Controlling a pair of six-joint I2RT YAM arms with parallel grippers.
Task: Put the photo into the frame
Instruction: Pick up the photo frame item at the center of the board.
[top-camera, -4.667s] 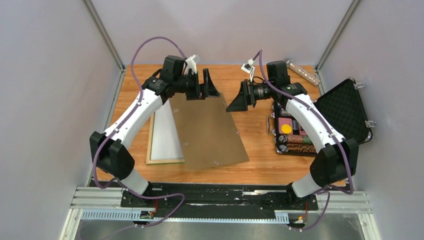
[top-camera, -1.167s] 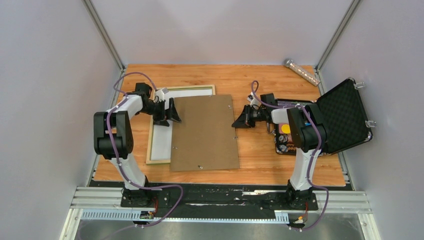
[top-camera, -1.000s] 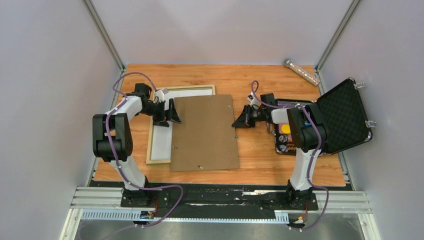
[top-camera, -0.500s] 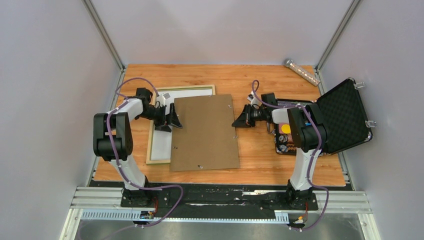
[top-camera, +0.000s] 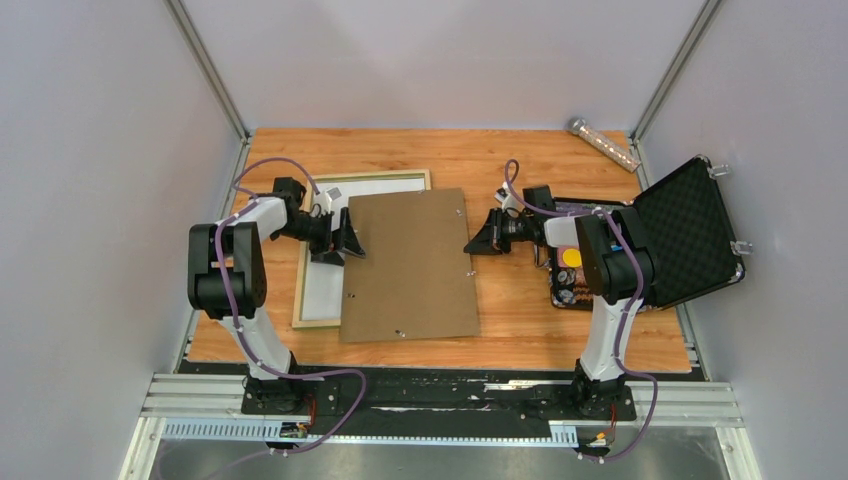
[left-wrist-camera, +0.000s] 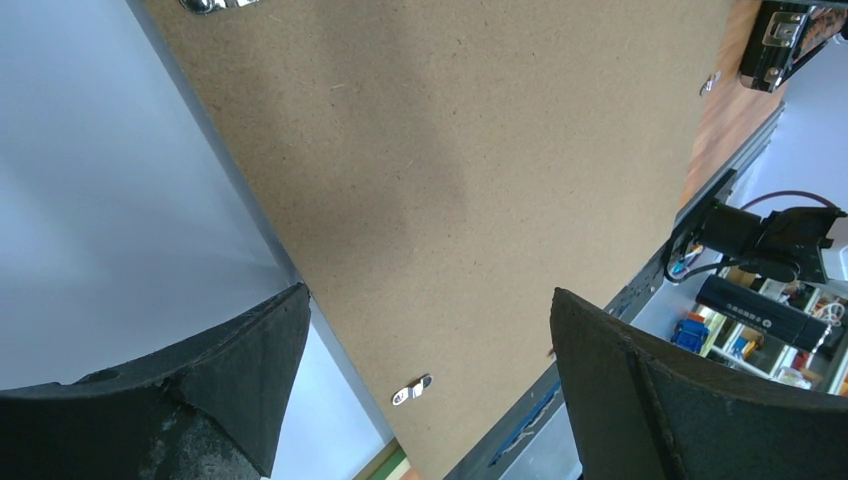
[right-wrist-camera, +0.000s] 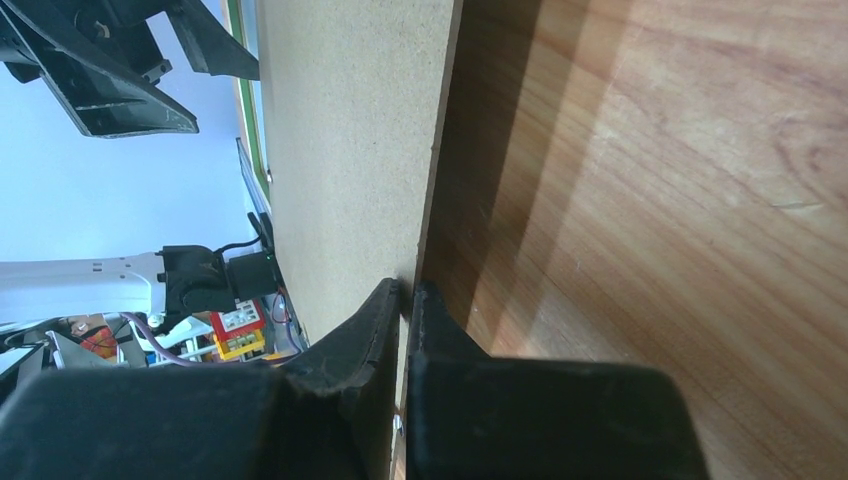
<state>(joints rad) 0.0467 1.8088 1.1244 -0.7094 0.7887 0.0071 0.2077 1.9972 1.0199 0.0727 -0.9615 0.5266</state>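
Note:
The frame (top-camera: 375, 177) lies back up at the table's left, its pale wood rails around a white sheet (top-camera: 322, 290) that looks like the photo's plain back. A brown backing board (top-camera: 410, 265) lies over the frame's right part. My left gripper (top-camera: 345, 238) stands open at the board's left edge, fingers (left-wrist-camera: 200, 380) wide apart above board (left-wrist-camera: 450, 150) and white sheet (left-wrist-camera: 120, 200). My right gripper (top-camera: 472, 245) is shut on the board's right edge (right-wrist-camera: 432, 150), which casts a shadow on the wood. A strip of the frame's green front (right-wrist-camera: 240, 60) shows past the board.
An open black case (top-camera: 690, 235) with poker chips (top-camera: 580, 275) sits at the right, close behind the right arm. A clear tube (top-camera: 605, 143) lies at the back right corner. Grey walls close in on both sides. Small metal clips (left-wrist-camera: 411, 389) dot the board.
Seconds ago both grippers were open above the board, which lay askew; now it lies straighter over the frame. Over the last second the left gripper slid slightly along the board's edge; the right has hardly moved.

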